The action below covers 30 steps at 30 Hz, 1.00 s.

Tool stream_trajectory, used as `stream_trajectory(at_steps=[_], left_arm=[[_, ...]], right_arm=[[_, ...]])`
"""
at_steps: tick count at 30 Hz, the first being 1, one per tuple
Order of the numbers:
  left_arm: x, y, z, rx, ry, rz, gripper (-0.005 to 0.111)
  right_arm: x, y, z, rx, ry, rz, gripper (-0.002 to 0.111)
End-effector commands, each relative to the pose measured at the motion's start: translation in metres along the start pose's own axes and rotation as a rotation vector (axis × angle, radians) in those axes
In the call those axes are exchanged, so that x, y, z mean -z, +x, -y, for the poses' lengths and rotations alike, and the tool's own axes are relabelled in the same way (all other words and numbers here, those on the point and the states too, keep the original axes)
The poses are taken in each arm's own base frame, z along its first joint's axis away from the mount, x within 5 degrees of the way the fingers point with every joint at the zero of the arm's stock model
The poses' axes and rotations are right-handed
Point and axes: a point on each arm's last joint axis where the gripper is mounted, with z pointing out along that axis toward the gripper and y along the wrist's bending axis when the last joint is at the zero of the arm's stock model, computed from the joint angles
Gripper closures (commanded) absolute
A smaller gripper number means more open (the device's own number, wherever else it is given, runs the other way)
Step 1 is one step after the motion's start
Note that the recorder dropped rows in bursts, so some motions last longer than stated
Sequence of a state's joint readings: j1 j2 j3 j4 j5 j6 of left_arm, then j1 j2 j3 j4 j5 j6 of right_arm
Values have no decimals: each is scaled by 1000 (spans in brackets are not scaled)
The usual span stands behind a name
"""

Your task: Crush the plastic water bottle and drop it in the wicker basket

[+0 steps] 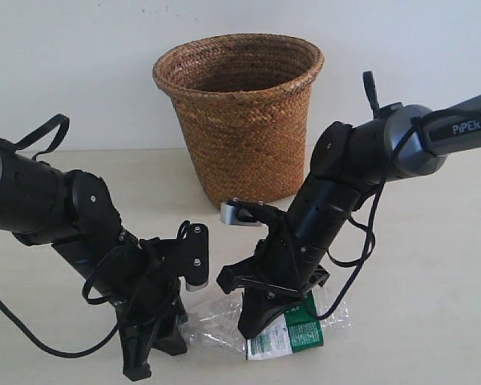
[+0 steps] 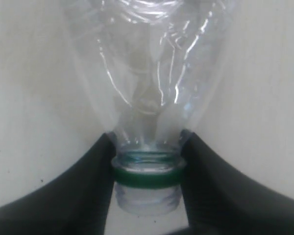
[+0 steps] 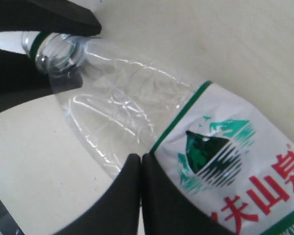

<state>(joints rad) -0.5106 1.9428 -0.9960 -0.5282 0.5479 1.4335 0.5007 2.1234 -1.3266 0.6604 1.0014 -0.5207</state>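
The plastic water bottle (image 1: 293, 333) lies flat on the table in front of the wicker basket (image 1: 240, 120). Its clear body (image 2: 147, 73) is creased and partly flattened. My left gripper (image 2: 147, 169) is shut on the bottle's neck, just above the green ring, and the threaded mouth shows no cap. My right gripper (image 3: 141, 161) is shut with its two fingers touching each other. Its tips rest against the bottle (image 3: 127, 103) at the edge of the green-and-white label (image 3: 235, 161). In the exterior view the left gripper (image 1: 156, 353) is at the bottle's left end and the right gripper (image 1: 252, 321) is over its middle.
The basket stands upright at the back centre against a white wall, with its open rim (image 1: 305, 56) well above both grippers. The pale table (image 1: 433, 265) spreads to the right of the arms. Black cables (image 1: 357, 257) hang from both arms.
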Motion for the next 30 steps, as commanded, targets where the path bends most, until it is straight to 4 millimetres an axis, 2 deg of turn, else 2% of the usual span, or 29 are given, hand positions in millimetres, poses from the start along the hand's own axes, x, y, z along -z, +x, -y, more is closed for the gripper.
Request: stream_trajectory(at_steps=[1, 7, 15, 24, 30], left_arm=[[-2, 4, 5, 2, 38, -17, 102], [-18, 10, 9, 12, 96, -48, 102], [-16, 16, 6, 33, 110, -51, 102], [-13, 24, 1, 77, 107, -52, 102], [-24, 28, 3, 86, 133, -70, 102]], right_arm=[[-24, 13, 35, 59, 202, -133, 108], [-25, 14, 38, 44, 220, -141, 108], [-25, 15, 40, 47, 237, -162, 108], [-23, 19, 49, 21, 336, -198, 108], [-34, 18, 56, 1, 335, -247, 108]])
